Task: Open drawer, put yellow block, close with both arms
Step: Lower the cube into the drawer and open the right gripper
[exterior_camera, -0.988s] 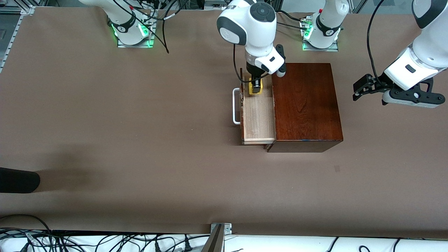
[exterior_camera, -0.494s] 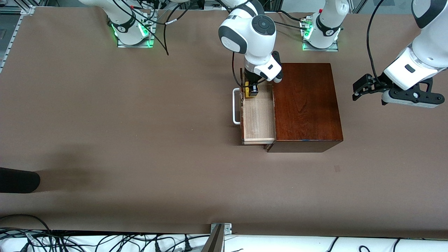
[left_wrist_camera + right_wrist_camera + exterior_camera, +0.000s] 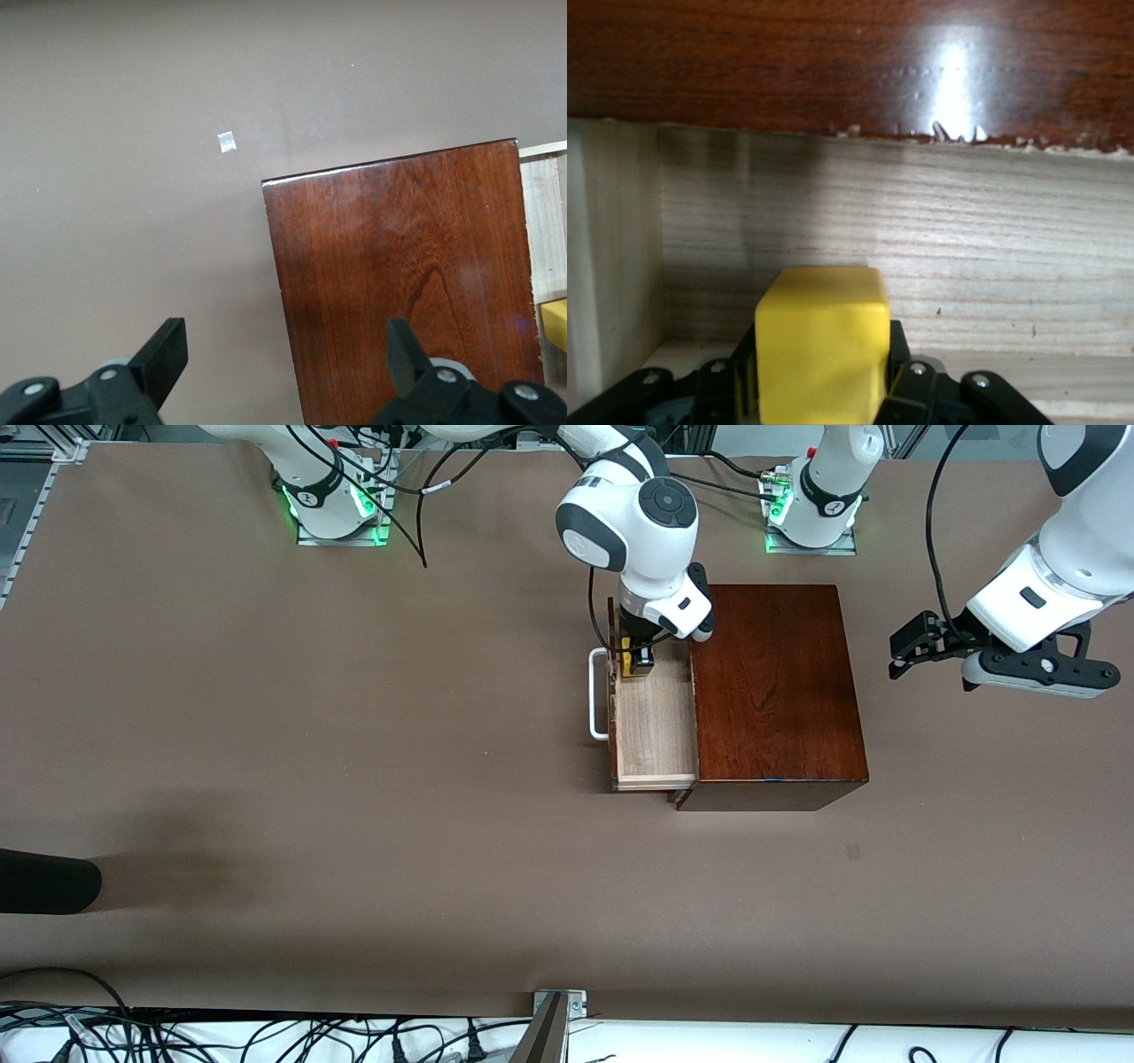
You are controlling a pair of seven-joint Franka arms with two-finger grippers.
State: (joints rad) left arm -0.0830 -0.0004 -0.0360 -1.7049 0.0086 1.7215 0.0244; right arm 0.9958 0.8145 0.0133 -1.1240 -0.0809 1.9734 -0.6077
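Note:
The mahogany box (image 3: 775, 691) stands on the table with its drawer (image 3: 654, 722) pulled out toward the right arm's end, white bar handle (image 3: 599, 695) outermost. My right gripper (image 3: 636, 661) is down in the drawer's end farther from the front camera, shut on the yellow block (image 3: 627, 662). The right wrist view shows the block (image 3: 822, 341) between the fingers over the drawer's pale wood lining (image 3: 966, 266). My left gripper (image 3: 897, 657) is open and empty, waiting in the air past the box at the left arm's end. Its wrist view shows the gripper (image 3: 285, 345), box top (image 3: 399, 266) and block (image 3: 556, 323).
A black rounded object (image 3: 44, 881) lies at the table's edge toward the right arm's end. Cables run along the table's front edge (image 3: 266, 1036). A small pale mark (image 3: 853, 852) is on the brown table nearer the front camera than the box; it also shows in the left wrist view (image 3: 227, 142).
My right gripper has gone lower into the drawer with the yellow block and shifted toward the handle side. The left arm has barely moved.

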